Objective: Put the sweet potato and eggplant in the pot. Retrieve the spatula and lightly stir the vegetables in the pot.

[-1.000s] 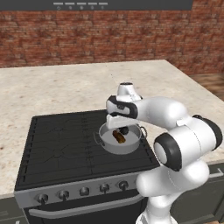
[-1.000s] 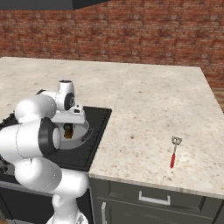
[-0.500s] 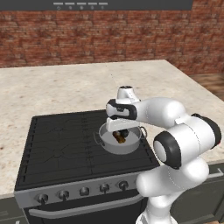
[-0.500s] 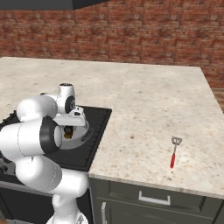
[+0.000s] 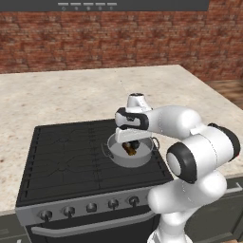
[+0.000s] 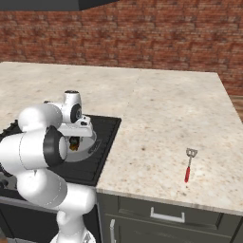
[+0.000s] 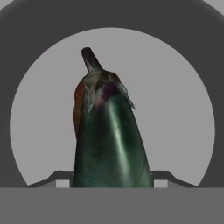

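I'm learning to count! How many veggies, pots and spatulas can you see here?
Veggies: 2, the eggplant and the sweet potato
Pots: 1, the pot on the stove
Spatulas: 1, the spatula on the counter
Total: 4

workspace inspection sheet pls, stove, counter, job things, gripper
surface: black stove top set in a speckled stone counter
job's things: pot on the stove; sweet potato inside it; eggplant between the fingertips over the pot; spatula lying on the counter, far right
clutter: nothing seen
grippers: gripper low over the pot, shut on the eggplant
cables: nothing seen
surroundings: brick wall, range hood above
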Available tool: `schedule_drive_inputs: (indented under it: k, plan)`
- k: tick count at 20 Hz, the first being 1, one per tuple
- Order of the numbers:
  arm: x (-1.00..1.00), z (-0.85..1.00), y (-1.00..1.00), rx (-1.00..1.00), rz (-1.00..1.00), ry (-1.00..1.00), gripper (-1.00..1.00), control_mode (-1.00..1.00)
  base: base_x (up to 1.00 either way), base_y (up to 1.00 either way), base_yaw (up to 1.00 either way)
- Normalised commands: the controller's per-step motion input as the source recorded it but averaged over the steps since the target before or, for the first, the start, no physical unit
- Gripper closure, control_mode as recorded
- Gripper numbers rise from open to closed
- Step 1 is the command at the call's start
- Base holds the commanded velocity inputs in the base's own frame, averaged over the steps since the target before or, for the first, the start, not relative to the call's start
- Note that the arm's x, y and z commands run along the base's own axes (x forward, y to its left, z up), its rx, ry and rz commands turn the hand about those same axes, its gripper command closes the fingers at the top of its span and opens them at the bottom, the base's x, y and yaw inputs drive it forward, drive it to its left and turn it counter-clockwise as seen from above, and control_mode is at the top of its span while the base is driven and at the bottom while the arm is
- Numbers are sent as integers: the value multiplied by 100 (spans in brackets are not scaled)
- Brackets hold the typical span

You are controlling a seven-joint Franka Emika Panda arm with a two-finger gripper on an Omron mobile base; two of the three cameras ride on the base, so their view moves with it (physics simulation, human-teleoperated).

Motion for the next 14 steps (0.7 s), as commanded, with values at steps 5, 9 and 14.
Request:
schedule_drive_inputs:
  k: [5,9,14]
  plan:
    - [0,0,0,0,0,0,-100,-100,0,0,0]
    - [0,0,0,0,0,0,-100,-100,0,0,0]
    - [0,24,0,0,0,0,-100,-100,0,0,0]
